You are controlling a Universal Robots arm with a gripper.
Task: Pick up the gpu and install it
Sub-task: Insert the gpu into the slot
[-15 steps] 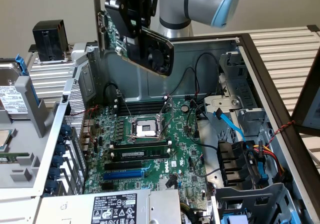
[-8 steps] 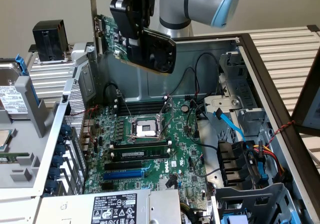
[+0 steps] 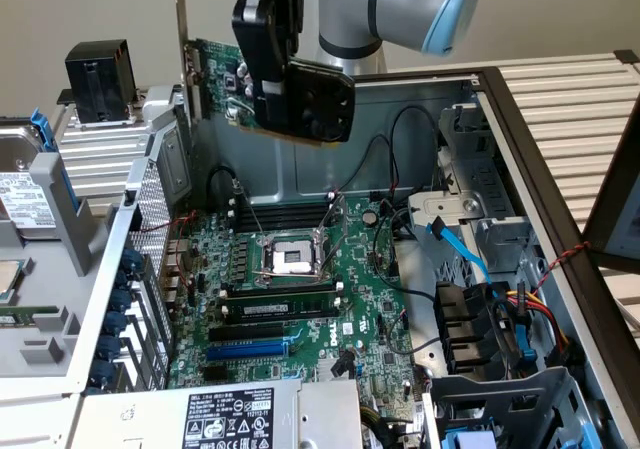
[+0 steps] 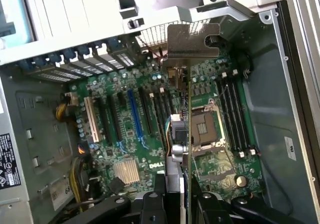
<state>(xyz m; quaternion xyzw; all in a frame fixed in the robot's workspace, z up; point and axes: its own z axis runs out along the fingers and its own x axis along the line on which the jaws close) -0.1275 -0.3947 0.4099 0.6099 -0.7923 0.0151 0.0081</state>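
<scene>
With claw (image 4: pixel 176 200) closed on gpu (image 3: pixel 216 77), holds card upright, well above motherboard (image 3: pixel 300 299), bracket (image 3: pixel 180 39) toward rear grille (image 3: pixel 150 204). Risks, as judged: misses slot (image 3: pixel 248 350) if lowered askew; catches bracket on grille; slips, given thin edge hold.

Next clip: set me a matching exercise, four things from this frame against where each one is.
Things:
1. gpu
2. CPU socket
3. hard drive
4. power supply

Places:
A. middle of the motherboard
B. outside the case, at the exterior view's left edge
C. held in the gripper, above the case
D. at the exterior view's lower edge

Pairs: 1-C, 2-A, 3-B, 4-D
</scene>
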